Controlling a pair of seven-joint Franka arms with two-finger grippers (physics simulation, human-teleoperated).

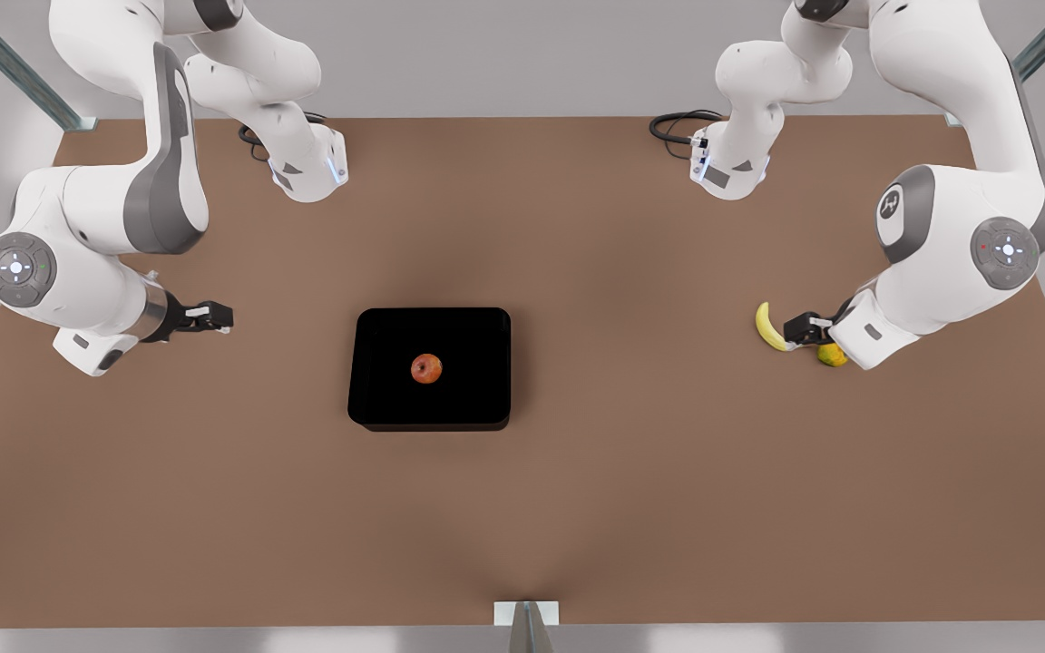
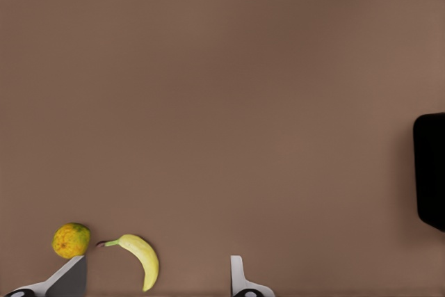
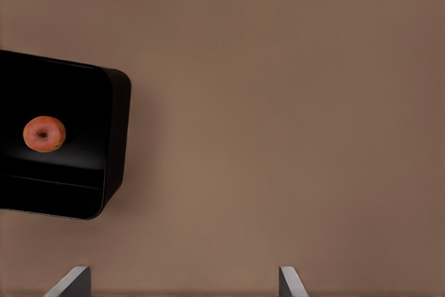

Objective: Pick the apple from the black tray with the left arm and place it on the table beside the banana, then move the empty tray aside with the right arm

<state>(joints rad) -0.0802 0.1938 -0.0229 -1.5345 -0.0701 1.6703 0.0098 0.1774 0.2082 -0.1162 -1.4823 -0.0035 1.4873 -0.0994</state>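
Note:
The red-orange apple (image 1: pixel 426 368) (image 3: pixel 44 134) lies in the middle of the glossy black tray (image 1: pixel 382 399) (image 3: pixel 83 95) at the centre of the brown table (image 1: pixel 631 472). The yellow banana (image 1: pixel 766 326) (image 2: pixel 142 258) lies on the table at the front view's right. My left gripper (image 1: pixel 802 329) (image 2: pixel 157 269) hovers open right above it, with nothing between its fingers. The tray's edge (image 2: pixel 431 172) lies far off in the left wrist view. At the front view's left my right gripper (image 1: pixel 219 316) (image 3: pixel 183 275) stands open and empty, well apart from the tray.
A yellow-green round fruit (image 1: pixel 833 355) (image 2: pixel 71 240) lies just beside the banana, partly under the left arm's hand. Cables (image 1: pixel 678 125) lie at the arm bases at the back. Grey frame posts stand at the table's corners and at its front edge (image 1: pixel 526 624).

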